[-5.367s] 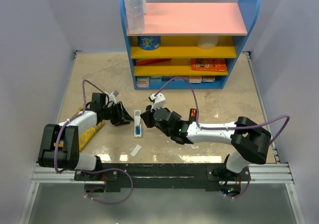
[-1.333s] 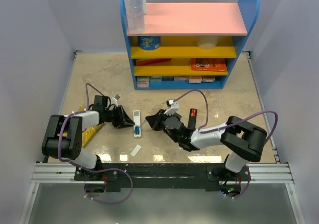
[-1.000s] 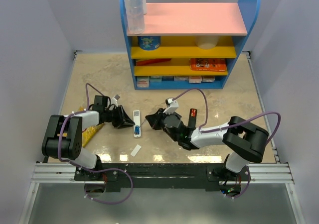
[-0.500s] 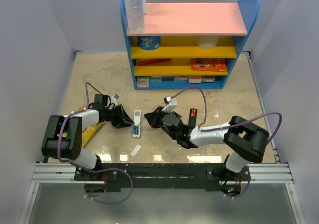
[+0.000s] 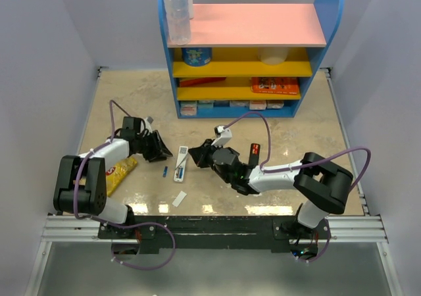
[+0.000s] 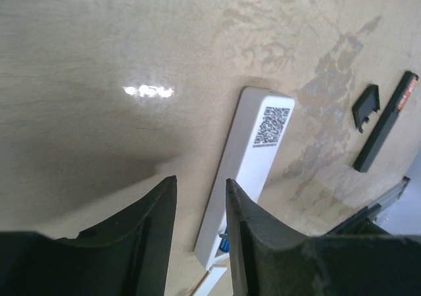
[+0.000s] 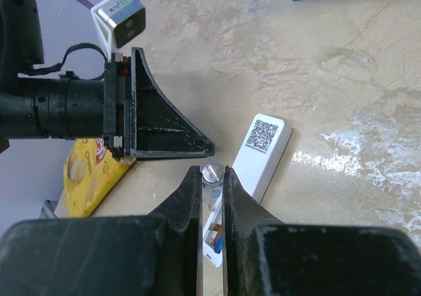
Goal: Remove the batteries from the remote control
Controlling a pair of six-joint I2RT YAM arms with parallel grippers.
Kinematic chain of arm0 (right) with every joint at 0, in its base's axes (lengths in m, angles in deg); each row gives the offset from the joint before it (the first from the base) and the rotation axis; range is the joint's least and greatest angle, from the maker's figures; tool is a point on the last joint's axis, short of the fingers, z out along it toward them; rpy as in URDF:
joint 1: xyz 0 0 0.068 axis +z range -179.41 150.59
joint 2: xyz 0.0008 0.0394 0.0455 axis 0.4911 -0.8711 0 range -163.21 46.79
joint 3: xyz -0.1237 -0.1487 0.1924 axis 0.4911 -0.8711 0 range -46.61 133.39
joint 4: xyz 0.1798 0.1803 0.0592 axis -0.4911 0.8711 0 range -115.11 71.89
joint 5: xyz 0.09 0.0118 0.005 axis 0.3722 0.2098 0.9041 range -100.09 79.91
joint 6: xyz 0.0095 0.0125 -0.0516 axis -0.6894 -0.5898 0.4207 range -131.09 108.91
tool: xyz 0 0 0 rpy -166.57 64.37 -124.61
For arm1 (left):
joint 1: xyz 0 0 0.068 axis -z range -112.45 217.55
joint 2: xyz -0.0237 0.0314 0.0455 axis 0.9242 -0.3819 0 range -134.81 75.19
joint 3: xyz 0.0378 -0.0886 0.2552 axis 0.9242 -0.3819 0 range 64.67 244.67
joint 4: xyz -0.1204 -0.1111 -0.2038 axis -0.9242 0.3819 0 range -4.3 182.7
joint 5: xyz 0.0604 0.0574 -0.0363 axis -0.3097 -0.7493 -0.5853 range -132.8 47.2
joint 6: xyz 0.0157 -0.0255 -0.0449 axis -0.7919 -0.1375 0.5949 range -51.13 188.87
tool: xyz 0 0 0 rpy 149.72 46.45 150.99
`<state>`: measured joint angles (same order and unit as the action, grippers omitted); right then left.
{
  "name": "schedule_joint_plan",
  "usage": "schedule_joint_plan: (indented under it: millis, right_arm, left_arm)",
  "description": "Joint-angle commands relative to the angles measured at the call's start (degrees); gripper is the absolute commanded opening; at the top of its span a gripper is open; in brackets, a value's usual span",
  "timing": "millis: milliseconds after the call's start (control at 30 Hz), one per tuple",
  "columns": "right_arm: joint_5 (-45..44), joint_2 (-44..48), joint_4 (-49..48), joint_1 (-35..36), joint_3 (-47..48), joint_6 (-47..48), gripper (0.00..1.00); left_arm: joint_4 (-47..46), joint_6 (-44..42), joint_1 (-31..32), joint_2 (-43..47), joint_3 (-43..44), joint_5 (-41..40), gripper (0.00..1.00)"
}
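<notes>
The table (image 5: 296, 145) carries one blue shelf unit (image 5: 243, 52) at its far edge, with one clear bottle (image 5: 176, 10) on top. One yellow snack bag (image 5: 118, 172) lies toward the near left corner. Two remotes lie nearer the near edge. The black remote (image 5: 254, 155) is right of centre. The white remote (image 5: 180, 159) is left of centre, face down, with its battery bay open. One white battery cover (image 5: 179, 198) lies closer still to the near edge.

The left pincer (image 6: 199, 184) is just left of the white remote, narrowly parted and empty. The right pincer (image 5: 193, 155) is at that remote's right side, pinched on a thin metal rod seen end-on.

One cell (image 5: 179, 172), blue, sits in the bay. A loose blue cell (image 5: 164, 172) lies on the table just left of the remote. That makes two cells.
</notes>
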<state>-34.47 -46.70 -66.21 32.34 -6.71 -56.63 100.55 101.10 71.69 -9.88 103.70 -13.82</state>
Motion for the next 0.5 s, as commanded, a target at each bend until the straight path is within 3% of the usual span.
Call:
schedule_joint_plan:
  millis: [0, 100, 233, 333, 467]
  right_arm:
    - [-0.05, 0.94, -0.65, -0.32, 1.32, 0.89, 0.0]
    - [-0.05, 2.17, -0.65, -0.32, 0.53, 0.89, 0.0]
    - [-0.05, 3.75, 1.45, -0.32, 0.88, 1.68, 0.0]
    - [-0.14, 4.2, 2.96, -0.32, 1.23, 3.43, 0.0]
    - [1.44, 3.06, 7.52, -0.06, 4.83, 6.42, 0.0]
  left_arm:
    - [4.74, -2.26, -0.36, 3.24, 2.72, -9.36, 0.41]
    - [7.46, -1.21, -0.36, 5.79, 4.39, -17.44, 0.43]
    - [8.61, -1.38, -0.36, 9.31, 5.27, -22.29, 0.44]
    - [7.83, -2.78, -0.28, 10.28, 4.92, -20.9, 0.46]
    - [6.16, -3.93, 0.16, 9.14, 4.05, -13.17, 0.46]
